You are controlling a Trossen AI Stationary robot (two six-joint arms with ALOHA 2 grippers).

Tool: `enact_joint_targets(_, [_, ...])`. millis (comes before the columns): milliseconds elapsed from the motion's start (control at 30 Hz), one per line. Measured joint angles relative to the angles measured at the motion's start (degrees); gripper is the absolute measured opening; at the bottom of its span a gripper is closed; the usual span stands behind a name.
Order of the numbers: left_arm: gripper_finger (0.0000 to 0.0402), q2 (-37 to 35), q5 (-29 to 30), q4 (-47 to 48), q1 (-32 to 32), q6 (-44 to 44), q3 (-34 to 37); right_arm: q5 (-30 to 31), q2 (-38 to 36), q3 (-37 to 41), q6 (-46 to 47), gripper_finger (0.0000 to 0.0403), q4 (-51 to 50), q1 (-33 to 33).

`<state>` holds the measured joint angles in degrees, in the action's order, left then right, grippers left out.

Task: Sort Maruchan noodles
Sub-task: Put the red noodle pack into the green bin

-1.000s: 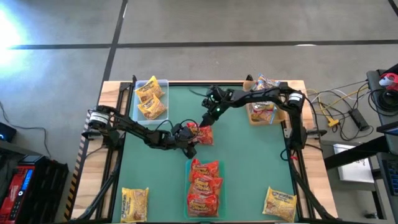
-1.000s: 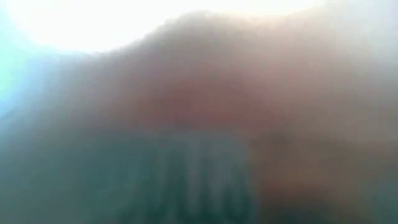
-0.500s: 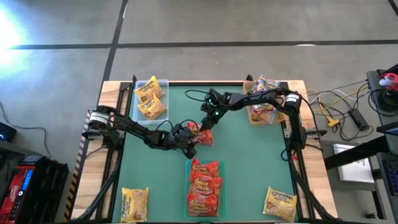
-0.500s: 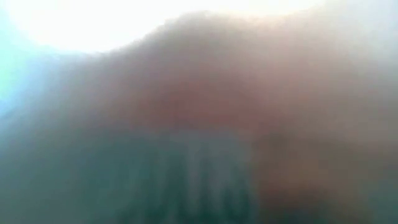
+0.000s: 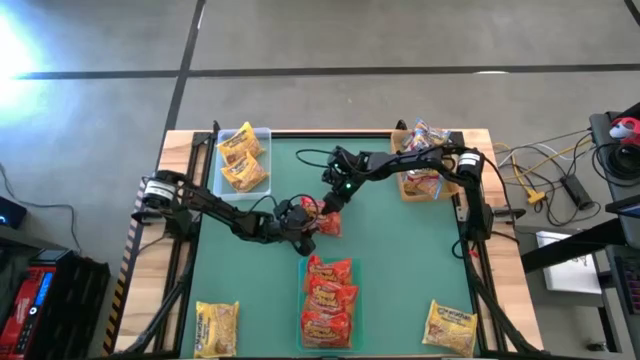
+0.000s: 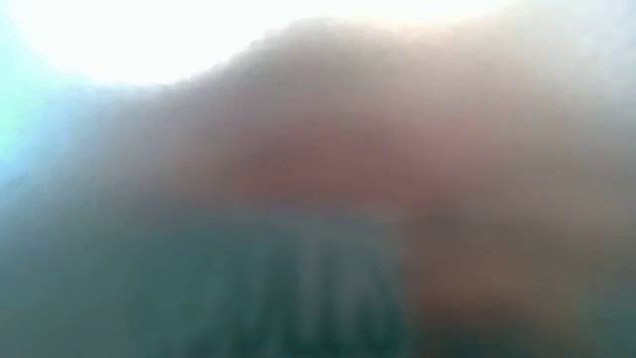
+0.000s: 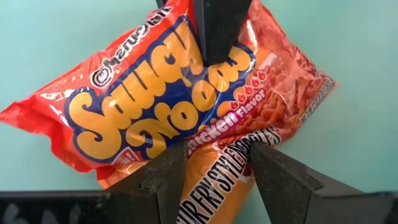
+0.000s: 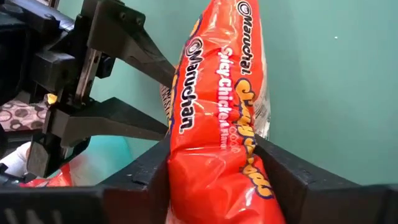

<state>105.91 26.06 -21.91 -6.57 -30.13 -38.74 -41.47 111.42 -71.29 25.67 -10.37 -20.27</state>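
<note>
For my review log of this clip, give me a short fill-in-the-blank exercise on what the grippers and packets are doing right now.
1. Both the left gripper and the right gripper grip the same ____ packet.
2. That packet is held above the ____ mat.
3. The tray at the mat's far left corner holds ____ packets.
4. A stack of red packets lies at the mat's ____ edge.

Missing words: red; green; yellow; near
</note>
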Motion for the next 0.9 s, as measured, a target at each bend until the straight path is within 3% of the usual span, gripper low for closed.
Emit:
enact_joint_targets(167, [0.0166, -3.93, -0.18, 2.76, -0.83, 0.02, 0.08, -1.84, 0.02, -0.07, -1.46, 0.0124, -0.60, 0.04])
enact_joint_targets(467, [0.0166, -15.19, 1.89, 18.21, -1.15, -2.74, 0.15, -5.57, -1.09, -0.44, -6.35, 0.0052, -4.74, 0.03])
enact_joint_targets(900, [0.0166, -25.25, 9.27, 36.41, -1.20, -9.74, 0.02, -4.72, -11.20, -0.44, -9.58, 0.0028, -10.36, -0.44])
